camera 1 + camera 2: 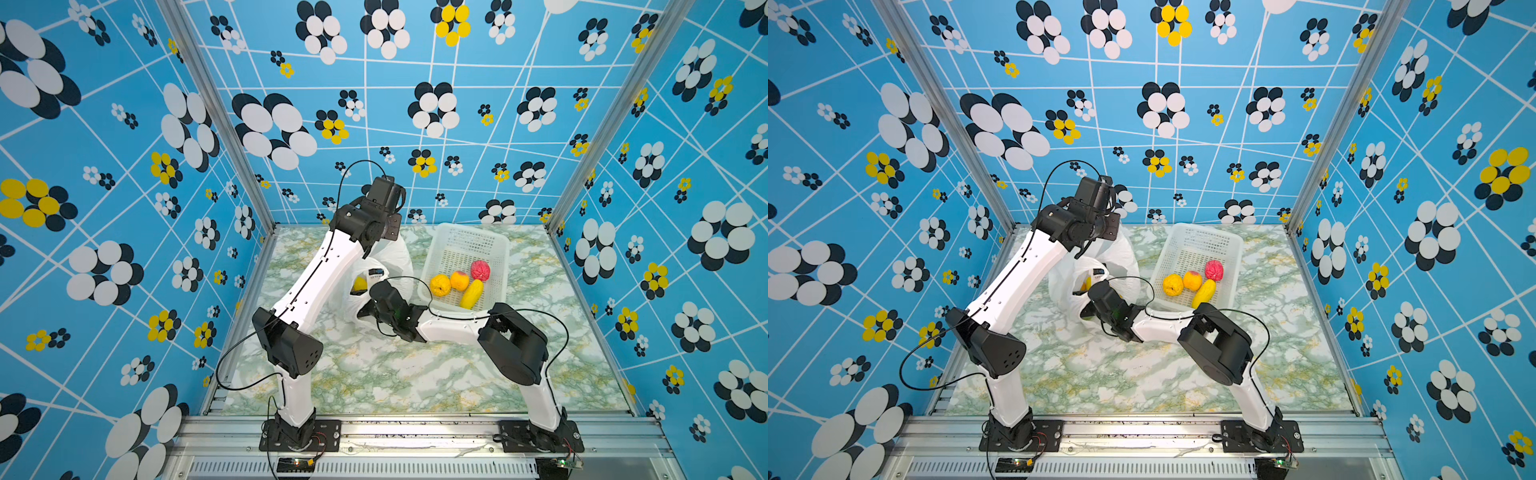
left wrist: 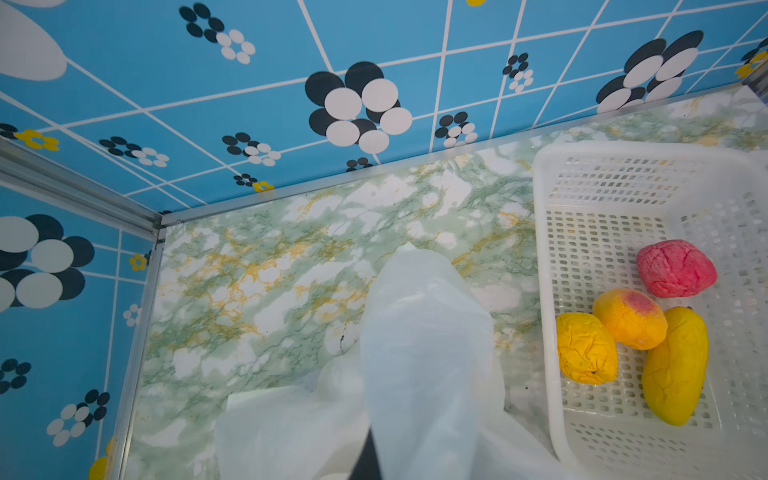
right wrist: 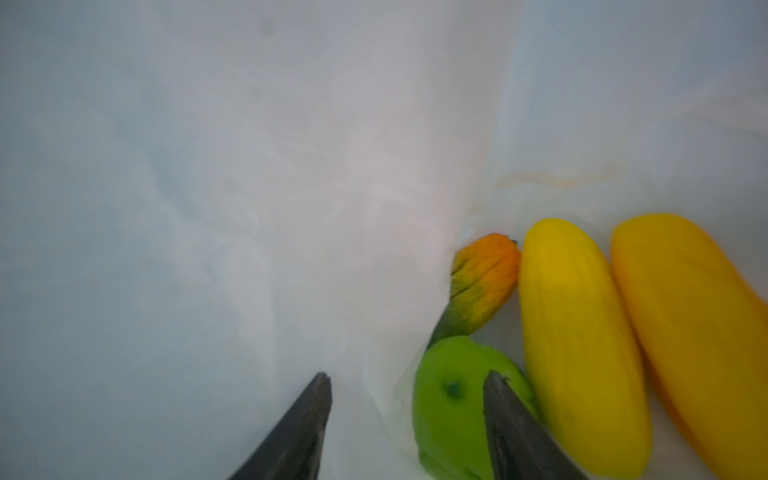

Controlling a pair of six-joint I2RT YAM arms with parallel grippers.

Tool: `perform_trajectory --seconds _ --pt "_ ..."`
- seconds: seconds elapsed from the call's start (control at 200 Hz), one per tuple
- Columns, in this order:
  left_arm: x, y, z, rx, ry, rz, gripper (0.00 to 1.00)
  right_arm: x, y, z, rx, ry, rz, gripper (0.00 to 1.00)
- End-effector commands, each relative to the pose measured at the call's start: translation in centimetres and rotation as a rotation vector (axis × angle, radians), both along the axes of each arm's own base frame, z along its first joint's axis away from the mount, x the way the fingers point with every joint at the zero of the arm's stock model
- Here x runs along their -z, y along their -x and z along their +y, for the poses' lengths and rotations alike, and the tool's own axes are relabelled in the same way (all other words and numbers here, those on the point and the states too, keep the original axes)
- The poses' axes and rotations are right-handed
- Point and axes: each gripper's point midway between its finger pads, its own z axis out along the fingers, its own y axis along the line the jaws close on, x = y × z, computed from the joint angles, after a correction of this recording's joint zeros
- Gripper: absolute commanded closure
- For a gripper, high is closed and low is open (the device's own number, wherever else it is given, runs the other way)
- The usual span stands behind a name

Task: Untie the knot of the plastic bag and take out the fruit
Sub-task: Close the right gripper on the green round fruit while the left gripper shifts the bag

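Observation:
My left gripper [image 2: 365,461] is shut on the white plastic bag [image 1: 395,257] and holds a fold of it up off the table, near the back. The plastic covers its fingers. The bag's mouth gapes toward my right gripper [image 3: 409,382], which is inside the bag with its jaws open. A green apple [image 3: 449,407] lies against one finger [image 3: 498,415]; the other finger [image 3: 320,415] is clear of it. Further in lie an orange-green fruit [image 3: 484,278] and two long yellow fruits [image 3: 577,340]. In a top view a yellow fruit [image 1: 359,284] shows in the mouth. The knot is out of view.
A white perforated basket [image 1: 465,232] stands right of the bag at the back. It holds a pink-red bumpy fruit [image 1: 480,270], a peach [image 1: 459,280], a round yellow-orange fruit [image 1: 439,284] and a long yellow one [image 1: 471,293]. Patterned walls close three sides.

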Motion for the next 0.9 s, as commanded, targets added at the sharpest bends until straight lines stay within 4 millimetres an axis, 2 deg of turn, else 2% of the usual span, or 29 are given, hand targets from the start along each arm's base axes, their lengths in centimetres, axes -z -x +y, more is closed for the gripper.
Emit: perform_trajectory --seconds 0.0,0.04,0.08,0.095,0.195,0.29,0.38,0.52,0.665,0.765,0.795,0.81,0.895 --pt "-2.4 4.3 0.1 -0.002 0.028 -0.075 1.0 2.9 0.3 -0.1 -0.02 0.099 0.044 0.4" --pt "-0.6 6.2 -0.1 0.022 0.044 -0.049 1.0 3.3 0.1 -0.8 0.0 0.126 0.035 0.38" --pt "0.3 8.5 0.3 0.039 0.072 -0.05 1.0 3.8 0.1 -1.8 0.021 0.156 0.025 0.35" --pt "1.3 9.1 0.1 0.043 0.069 -0.043 1.0 4.0 0.1 -2.1 0.028 0.165 0.021 0.34" --pt "4.6 13.4 2.1 0.02 0.163 -0.086 1.0 4.8 0.6 -3.6 0.03 0.205 -0.016 0.27" --pt "7.4 15.9 4.4 -0.035 0.319 -0.137 1.0 5.5 0.9 -4.1 0.008 0.264 -0.042 0.26" --pt "7.6 17.4 6.3 -0.075 0.415 -0.185 1.0 5.8 0.8 -4.5 -0.012 0.345 -0.08 0.25" --pt "6.7 18.7 7.4 -0.085 0.458 -0.207 1.0 5.6 0.5 -4.6 -0.04 0.42 -0.144 0.13" --pt "6.7 18.2 7.6 -0.114 0.44 -0.212 1.0 5.9 0.5 -3.1 -0.111 0.439 -0.192 0.05" --pt "6.2 17.3 7.4 -0.142 0.399 -0.207 1.0 6.2 -0.4 -2.7 -0.096 0.474 -0.195 0.05" --pt "6.0 17.1 7.3 -0.142 0.392 -0.207 1.0 5.6 -0.6 -2.4 -0.093 0.472 -0.205 0.05" --pt "6.0 17.0 7.2 -0.143 0.387 -0.207 1.0 6.9 -0.6 -2.4 -0.098 0.49 -0.195 0.05" --pt "5.6 16.2 6.8 -0.14 0.38 -0.233 1.0 7.6 -1.3 -1.9 -0.092 0.517 -0.199 0.05"
